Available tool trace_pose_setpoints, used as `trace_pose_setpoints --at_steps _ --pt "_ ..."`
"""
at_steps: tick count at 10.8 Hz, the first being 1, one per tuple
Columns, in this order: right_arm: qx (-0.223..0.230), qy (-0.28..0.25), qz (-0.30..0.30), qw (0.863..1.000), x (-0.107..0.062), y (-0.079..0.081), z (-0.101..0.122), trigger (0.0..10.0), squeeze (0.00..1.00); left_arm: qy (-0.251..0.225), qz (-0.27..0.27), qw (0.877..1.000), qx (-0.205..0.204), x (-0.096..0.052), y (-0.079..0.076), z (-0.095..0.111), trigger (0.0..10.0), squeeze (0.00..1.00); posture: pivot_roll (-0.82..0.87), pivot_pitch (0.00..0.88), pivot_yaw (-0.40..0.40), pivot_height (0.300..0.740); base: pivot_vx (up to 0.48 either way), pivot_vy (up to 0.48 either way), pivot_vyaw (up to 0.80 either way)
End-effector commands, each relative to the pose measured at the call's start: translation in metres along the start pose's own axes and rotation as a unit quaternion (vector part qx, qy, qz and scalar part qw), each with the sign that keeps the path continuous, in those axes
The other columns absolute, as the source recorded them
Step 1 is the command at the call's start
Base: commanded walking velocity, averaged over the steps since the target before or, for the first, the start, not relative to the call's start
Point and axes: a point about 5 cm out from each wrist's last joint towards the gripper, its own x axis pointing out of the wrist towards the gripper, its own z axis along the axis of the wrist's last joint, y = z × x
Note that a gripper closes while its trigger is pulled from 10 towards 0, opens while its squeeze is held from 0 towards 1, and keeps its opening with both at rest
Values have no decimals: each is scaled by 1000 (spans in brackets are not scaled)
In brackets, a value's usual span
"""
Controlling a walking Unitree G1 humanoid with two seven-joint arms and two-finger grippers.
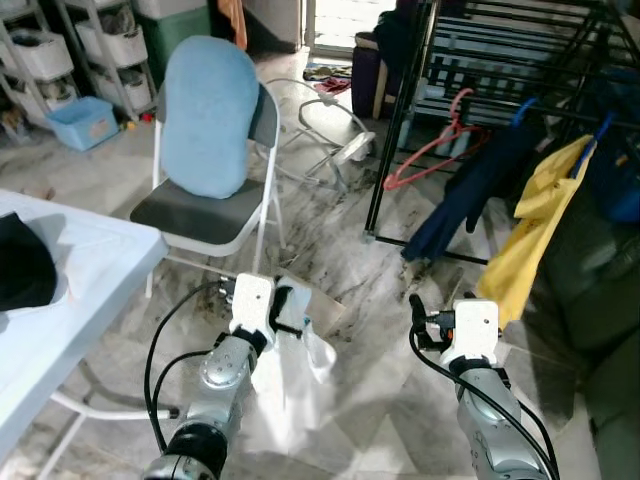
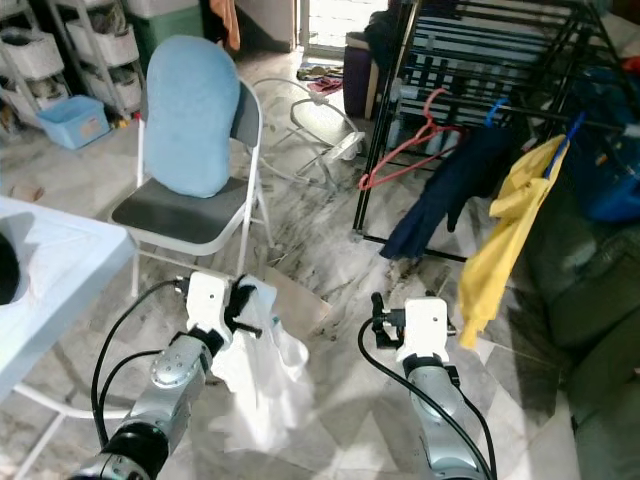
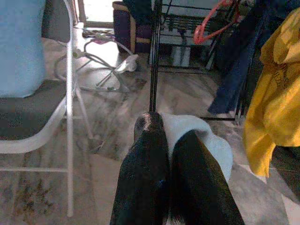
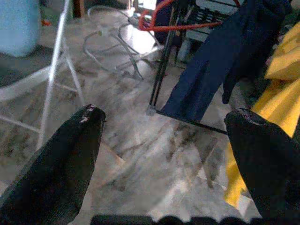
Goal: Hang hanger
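Observation:
My left gripper point(image 1: 286, 308) is shut on a white garment point(image 1: 300, 375) that hangs down from its fingers over the marble floor; in the left wrist view the cloth point(image 3: 206, 140) bulges between the two black fingers point(image 3: 147, 154). My right gripper point(image 4: 166, 115) stands open, low and to the right, with nothing between its fingers. A red hanger point(image 1: 438, 140) hangs bare on the black drying rack point(image 1: 480, 60) ahead. To its right on the rack, a navy garment point(image 1: 465, 195) and a yellow garment point(image 1: 530, 230) hang on blue hangers point(image 1: 524, 106).
A folding chair point(image 1: 200, 215) with a blue cushion point(image 1: 208, 115) stands ahead left. A white table point(image 1: 70, 290) bearing a black item is at my left. White wire frames point(image 1: 330, 130) lie on the floor beyond. A dark sofa point(image 1: 600, 290) sits at right.

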Motion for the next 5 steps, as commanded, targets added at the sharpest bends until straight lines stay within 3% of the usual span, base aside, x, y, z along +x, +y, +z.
trace_pose_setpoints --at_steps 1,3,5 --pt "1 0 -18 1000 2 -8 2 10000 0 -20 -3 1000 9 5 -2 8 10000 0 -184 0 -57 740 0 0 0" --pt "2 -4 -31 1000 4 -12 1 10000 0 -13 4 1000 10 2 6 6 10000 0 -195 0 15 740 0 0 0" --pt "2 -12 -19 1000 2 -4 3 10000 0 -30 -32 999 9 1 5 10 10000 0 -207 17 34 740 0 0 0"
